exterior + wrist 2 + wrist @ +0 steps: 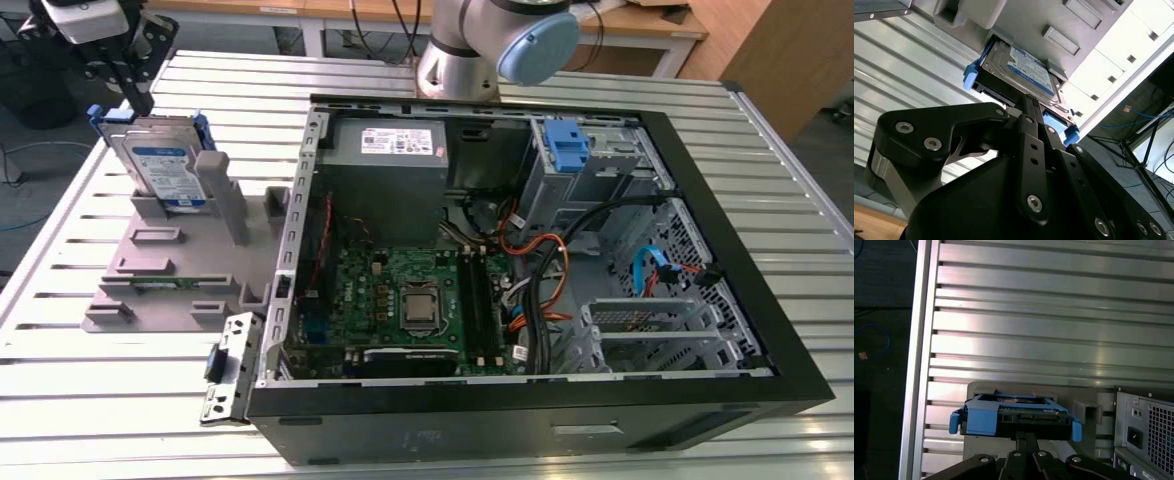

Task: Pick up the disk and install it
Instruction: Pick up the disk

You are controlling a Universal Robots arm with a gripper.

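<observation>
Disk (163, 165) stands on edge, upright, in a slot of the grey holder block (174, 270), at the exterior view's left. Label faces the exterior camera. Blue rails frame both ends. Holder sits on the ribbed aluminium table (107, 400), just beside the case wall.

Arm: base column (461, 50) rises behind the case, at the table's far edge. The wrist is carried out to the far corner at the exterior view's left. Gripper (140, 100) hangs there, pointing down, directly over the disk's top edge.

Both wrist views look down the fingers onto that edge. In the first wrist view the black linkage bars converge to one narrow tip (1025, 436), which meets the middle of the disk's (1014, 415) upper side, between the two blue rail ends. Pincer reads as pressed together, nothing between the pads. Whether the tip touches the disk or hovers just above it, cannot tell.

Second wrist view: same tip (1029, 100) lies against the near edge of the disk (1021, 70), label side visible past it.

Inside the case: grey power-supply box (387, 150) at the back, green motherboard (400, 290) below it, a blue bracket (570, 145) in the drive bay.
</observation>
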